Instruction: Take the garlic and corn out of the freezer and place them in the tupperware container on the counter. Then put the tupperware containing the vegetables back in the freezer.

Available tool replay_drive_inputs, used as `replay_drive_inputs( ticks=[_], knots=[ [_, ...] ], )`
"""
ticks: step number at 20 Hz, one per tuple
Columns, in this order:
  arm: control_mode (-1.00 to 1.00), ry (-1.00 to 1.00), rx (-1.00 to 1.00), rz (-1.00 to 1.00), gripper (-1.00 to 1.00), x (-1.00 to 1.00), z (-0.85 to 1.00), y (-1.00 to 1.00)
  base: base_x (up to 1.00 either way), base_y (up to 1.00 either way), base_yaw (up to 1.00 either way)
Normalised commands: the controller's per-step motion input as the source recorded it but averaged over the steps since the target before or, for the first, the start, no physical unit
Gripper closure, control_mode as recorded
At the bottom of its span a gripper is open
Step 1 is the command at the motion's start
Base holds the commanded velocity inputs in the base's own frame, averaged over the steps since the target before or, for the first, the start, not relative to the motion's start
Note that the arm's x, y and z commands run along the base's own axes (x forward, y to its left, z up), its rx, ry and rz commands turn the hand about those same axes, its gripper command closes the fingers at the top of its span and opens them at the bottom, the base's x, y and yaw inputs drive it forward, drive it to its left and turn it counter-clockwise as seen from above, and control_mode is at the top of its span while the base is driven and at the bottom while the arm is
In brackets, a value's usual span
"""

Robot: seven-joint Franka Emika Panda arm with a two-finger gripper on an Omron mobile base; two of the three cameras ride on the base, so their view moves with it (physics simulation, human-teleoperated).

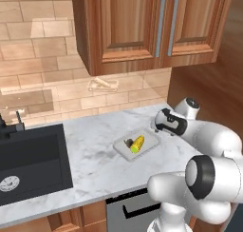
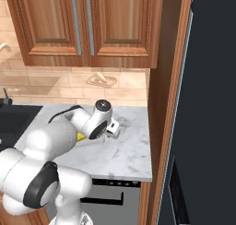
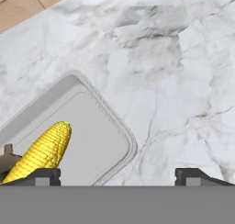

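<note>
Sink [image 1: 28, 164] is sitting dark at the left of the table [image 1: 95, 155]; further right the tupperware container [image 1: 121, 149] is lying flat, with the garlic [image 1: 128, 142] and corn [image 1: 137, 144] side by side inside it. Just right of the tray, the tool [image 3: 117, 172] is hovering wide open, gripping nothing. I reckon it should be pinching the tray's near rim squarely and lifting it level, so nothing rolls out before the freezer [image 2: 207, 104].

One corn [image 1: 137, 144] and one garlic [image 1: 128, 142] lie in one tupperware container [image 1: 148, 135] on the tabletop [image 1: 95, 155]. One black sink [image 1: 28, 162] is set into it. Two wooden cabinet doors [image 1: 156, 22] hang above, each with one handle.
</note>
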Motion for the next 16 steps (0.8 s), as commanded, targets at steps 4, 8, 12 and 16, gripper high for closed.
replay_drive_inputs(
  ticks=[4, 8, 12, 16],
  knots=[
    [-1.00, 0.01, -0.17, 0.02, -1.00, 0.11, 0.00, 0.23, 0.00, 0.00, 0.00],
    [-1.00, 0.00, -0.19, 0.00, -1.00, 0.24, -0.04, 0.35, 0.00, 0.00, 0.00],
    [-1.00, 0.00, -0.11, 0.00, -1.00, 0.14, -0.24, 0.14, 0.00, 0.00, 0.00],
    [-1.00, 0.04, 0.00, 0.00, -1.00, 0.37, -0.06, -0.01, 0.00, 0.00, 0.00]
  ],
)
